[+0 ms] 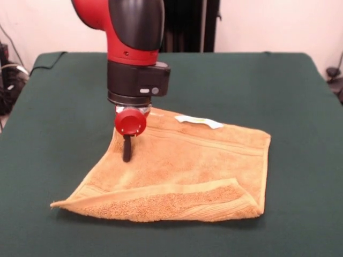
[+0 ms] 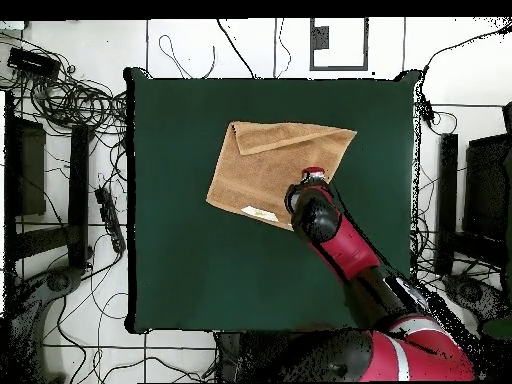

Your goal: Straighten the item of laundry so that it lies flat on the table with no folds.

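Folded over along its near edge, the towel lies mid-worktop, white label at its far edge. Fingers press down on its left part; whether they are spread or together cannot be told.
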`<control>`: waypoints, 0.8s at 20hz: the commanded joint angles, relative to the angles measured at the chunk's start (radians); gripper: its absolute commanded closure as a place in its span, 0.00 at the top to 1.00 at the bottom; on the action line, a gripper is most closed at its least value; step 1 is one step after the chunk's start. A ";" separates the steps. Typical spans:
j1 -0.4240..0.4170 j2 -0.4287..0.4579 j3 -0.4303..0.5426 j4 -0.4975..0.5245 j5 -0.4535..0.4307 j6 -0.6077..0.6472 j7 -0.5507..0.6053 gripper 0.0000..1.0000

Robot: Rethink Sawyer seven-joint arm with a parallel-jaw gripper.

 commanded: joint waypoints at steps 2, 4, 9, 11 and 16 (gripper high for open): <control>0.180 0.073 -0.060 0.057 0.029 0.395 0.061 0.00; 0.180 0.054 -0.064 0.060 0.019 0.422 0.074 0.00; 0.192 0.007 -0.081 0.066 0.008 0.478 0.103 0.00; 0.206 -0.023 -0.102 0.067 0.004 0.514 0.118 0.00; 0.213 -0.078 -0.115 0.081 0.001 0.569 0.140 0.00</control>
